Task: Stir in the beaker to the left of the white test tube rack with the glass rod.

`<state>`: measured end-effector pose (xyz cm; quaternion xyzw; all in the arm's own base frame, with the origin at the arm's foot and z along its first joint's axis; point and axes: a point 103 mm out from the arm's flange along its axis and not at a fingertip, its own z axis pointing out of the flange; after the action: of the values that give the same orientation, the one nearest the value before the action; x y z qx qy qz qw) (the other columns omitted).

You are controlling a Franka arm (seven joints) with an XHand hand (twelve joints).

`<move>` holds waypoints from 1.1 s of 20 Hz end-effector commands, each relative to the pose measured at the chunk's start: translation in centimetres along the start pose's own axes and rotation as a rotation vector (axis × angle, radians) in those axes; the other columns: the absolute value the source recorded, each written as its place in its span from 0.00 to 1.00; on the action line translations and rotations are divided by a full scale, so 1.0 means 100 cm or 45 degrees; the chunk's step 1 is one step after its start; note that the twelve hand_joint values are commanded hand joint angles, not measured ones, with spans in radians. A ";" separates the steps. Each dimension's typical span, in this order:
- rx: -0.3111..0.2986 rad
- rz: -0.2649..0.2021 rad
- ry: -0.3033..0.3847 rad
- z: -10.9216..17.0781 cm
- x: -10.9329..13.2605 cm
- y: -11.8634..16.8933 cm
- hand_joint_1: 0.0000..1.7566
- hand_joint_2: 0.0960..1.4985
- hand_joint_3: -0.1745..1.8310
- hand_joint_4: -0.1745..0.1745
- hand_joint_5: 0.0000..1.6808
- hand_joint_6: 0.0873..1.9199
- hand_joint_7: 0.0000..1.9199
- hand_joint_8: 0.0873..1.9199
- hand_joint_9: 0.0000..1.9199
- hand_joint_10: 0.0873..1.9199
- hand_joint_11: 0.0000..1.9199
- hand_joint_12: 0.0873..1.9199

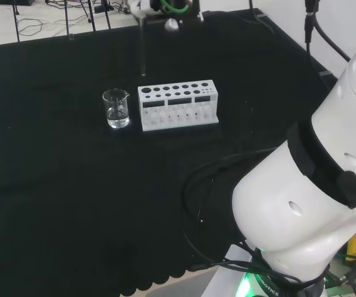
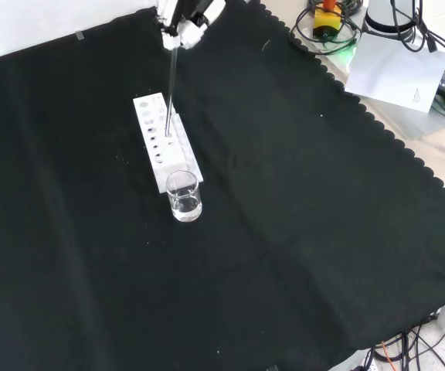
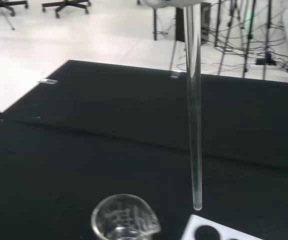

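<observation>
Glass rod (image 2: 170, 93) hangs upright from the hand (image 2: 185, 22) at the front view's top, its fingers pinching the rod's upper end. The rod's lower tip hovers in the air above the white test tube rack (image 1: 178, 105), clear of it. Just left of the rack in the head view, the beaker (image 1: 116, 109) stands on the black-clothed bench (image 1: 54, 185) with clear liquid in its bottom.
</observation>
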<state>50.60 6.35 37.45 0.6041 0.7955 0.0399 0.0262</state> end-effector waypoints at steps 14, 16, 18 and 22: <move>0.021 -0.189 0.048 0.025 0.060 0.035 0.75 0.70 0.00 0.00 0.74 0.16 0.67 0.39 0.81 0.39 0.82 0.35; 0.033 -0.193 0.051 0.031 0.059 0.037 0.75 0.70 0.00 0.00 0.74 0.16 0.67 0.39 0.81 0.39 0.82 0.35; 0.044 -0.198 0.051 0.036 0.058 0.039 0.75 0.70 0.00 0.00 0.74 0.16 0.67 0.39 0.81 0.39 0.82 0.35; 0.065 -0.200 0.053 0.048 0.060 0.045 0.75 0.70 0.00 0.00 0.74 0.16 0.67 0.39 0.81 0.39 0.82 0.35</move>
<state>53.02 13.15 34.07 0.5414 0.8401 0.0334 0.0020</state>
